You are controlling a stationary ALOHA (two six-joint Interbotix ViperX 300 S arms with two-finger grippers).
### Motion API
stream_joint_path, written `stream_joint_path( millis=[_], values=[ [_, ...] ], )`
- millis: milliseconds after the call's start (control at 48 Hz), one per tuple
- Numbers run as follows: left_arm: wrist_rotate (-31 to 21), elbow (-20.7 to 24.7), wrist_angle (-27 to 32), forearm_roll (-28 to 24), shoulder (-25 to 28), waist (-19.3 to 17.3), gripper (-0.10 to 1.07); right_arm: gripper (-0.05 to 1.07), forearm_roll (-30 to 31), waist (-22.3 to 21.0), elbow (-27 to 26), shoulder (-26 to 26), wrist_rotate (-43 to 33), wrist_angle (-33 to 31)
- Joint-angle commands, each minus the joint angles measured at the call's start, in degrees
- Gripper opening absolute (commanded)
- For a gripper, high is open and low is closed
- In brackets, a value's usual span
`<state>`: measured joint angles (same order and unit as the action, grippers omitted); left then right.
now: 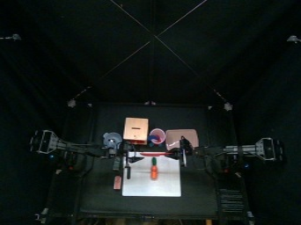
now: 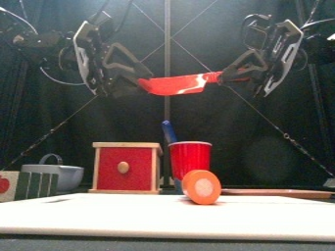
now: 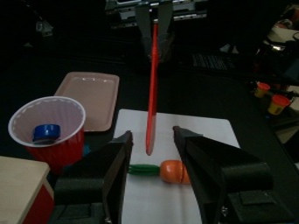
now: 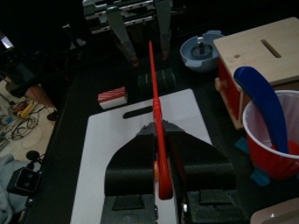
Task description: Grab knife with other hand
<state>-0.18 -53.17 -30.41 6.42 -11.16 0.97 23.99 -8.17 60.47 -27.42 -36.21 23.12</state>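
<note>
High above the bench (image 2: 281, 218), a red knife (image 2: 179, 82) hangs level between the two arms. The right end effector (image 2: 233, 71) pinches its handle end, while the left end effector (image 2: 131, 82) is spread wide around the blade tip. Below stand a red cup (image 2: 190, 157) holding a blue utensil (image 2: 167, 130), a wooden box (image 2: 127, 167) and a carrot (image 2: 202, 186) on a white cutting board (image 3: 216, 188).

A white board (image 2: 157, 211) lies on the desk (image 3: 222, 96), a carrot (image 2: 202, 186) resting on it. Behind the board stand a red cup (image 2: 190, 158) holding a blue utensil (image 2: 167, 131) and, beside the cup, a wooden box (image 2: 127, 167) with a red front. A pink tray (image 3: 87, 93) lies just past the cup.
</note>
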Motion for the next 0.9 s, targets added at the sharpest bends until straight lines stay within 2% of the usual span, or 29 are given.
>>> stream_joint_path(
  millis=[0, 271, 583, 771, 875],
  values=[
    [0.1, 1.7, -0.5, -0.1, 0.2, -0.2, 0.78, 0.36, -0.2, 0.0, -0.6, -0.8, 0.1, 0.4],
    [0.1, 1.8, -0.5, 0.0, 0.4, -0.3, 0.73, 0.36, -0.3, 0.0, -0.6, -0.8, 0.1, -0.6],
    [0.1, 1.8, -0.5, -0.2, 0.6, -0.7, 0.57, 0.36, -0.7, 0.0, -0.6, -0.6, 0.0, -0.6],
    [0.3, 1.9, -0.5, -0.7, 0.6, -0.9, 0.54, 0.36, -1.6, 0.4, -0.7, -0.4, -0.1, -0.8],
    [0.3, 1.7, -0.6, -1.2, 0.9, -0.8, 0.52, 0.34, -2.4, 0.9, -1.1, 0.0, -0.9, -3.0]
  ],
)
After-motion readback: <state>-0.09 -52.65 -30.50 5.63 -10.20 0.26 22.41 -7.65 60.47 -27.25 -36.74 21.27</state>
